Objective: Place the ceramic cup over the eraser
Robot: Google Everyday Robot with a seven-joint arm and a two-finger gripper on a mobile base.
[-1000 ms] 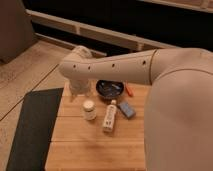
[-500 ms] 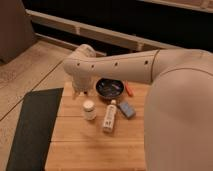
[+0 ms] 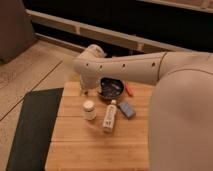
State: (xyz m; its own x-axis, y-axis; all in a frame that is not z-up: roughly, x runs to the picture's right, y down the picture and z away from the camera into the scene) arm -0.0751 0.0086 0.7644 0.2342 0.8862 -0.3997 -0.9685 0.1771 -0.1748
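The ceramic cup (image 3: 89,109), small, whitish and glossy, stands upright on the left half of the wooden table (image 3: 95,147). The eraser (image 3: 126,110), a flat blue-grey block, lies to its right, with a white bottle between them. My gripper (image 3: 84,90) hangs from the big white arm over the table's back left corner. It is a short way behind the cup and mostly hidden by the wrist. It holds nothing and stands open, apart from the cup.
A long white labelled bottle (image 3: 110,116) lies between cup and eraser. A dark round bowl (image 3: 111,88) sits behind them, with a thin red-orange thing (image 3: 129,89) at its right. A dark mat (image 3: 35,125) covers the floor left of the table. My arm's bulk fills the right side.
The wrist end of my arm has shifted a little to the right, toward the bowl. The cup, eraser and bottle have not moved.
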